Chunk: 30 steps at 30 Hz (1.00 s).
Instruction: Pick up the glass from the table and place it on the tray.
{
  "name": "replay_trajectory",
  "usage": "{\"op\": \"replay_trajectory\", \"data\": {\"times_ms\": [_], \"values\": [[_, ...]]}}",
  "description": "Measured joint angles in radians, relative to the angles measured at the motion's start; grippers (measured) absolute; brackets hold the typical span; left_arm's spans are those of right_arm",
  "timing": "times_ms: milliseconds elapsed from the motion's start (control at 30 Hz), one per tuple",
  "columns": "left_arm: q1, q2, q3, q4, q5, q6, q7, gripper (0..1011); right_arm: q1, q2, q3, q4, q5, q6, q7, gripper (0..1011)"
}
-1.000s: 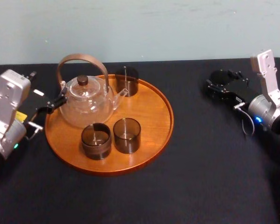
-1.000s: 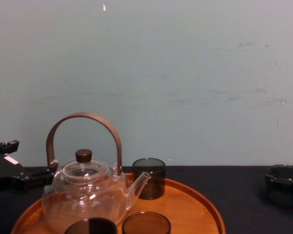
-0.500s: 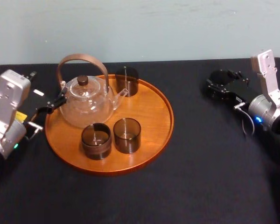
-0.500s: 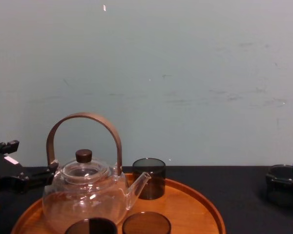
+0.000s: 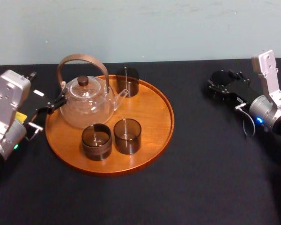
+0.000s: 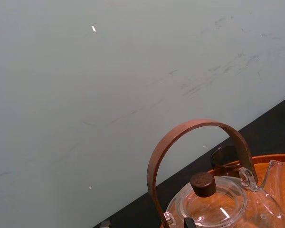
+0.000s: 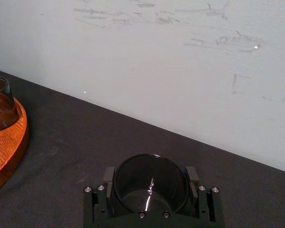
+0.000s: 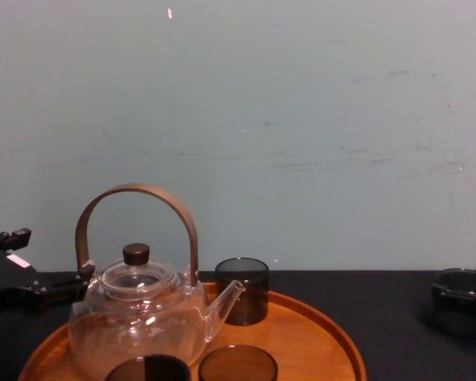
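My right gripper [image 5: 218, 88] is at the far right of the black table [image 5: 201, 168], shut on a dark smoky glass [image 5: 220, 76]. In the right wrist view the glass [image 7: 149, 183] stands upright between the two pads [image 7: 192, 175], which touch its sides. The chest view shows this glass [image 8: 460, 305] low at the right edge. The round orange-brown tray [image 5: 157, 117] lies left of centre, well apart from the held glass. My left gripper [image 5: 54, 105] rests at the tray's left rim, beside the teapot.
On the tray stand a glass teapot [image 5: 86, 101] with a brown arched handle and three dark glasses [image 5: 127, 82], [image 5: 127, 136], [image 5: 97, 141]. The tray's far right is bare wood. Open black table lies between the tray and my right gripper. A pale wall [image 8: 301, 119] rises behind.
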Motion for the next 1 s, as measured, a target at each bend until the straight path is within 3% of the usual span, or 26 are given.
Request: {"op": "replay_trajectory", "data": {"times_ms": [1000], "values": [[0.0, 0.0, 0.0, 0.0, 0.0, 0.0, 0.0, 1009, 0.0, 0.0, 0.0, 0.0, 0.0, 0.0, 0.0, 911]]}}
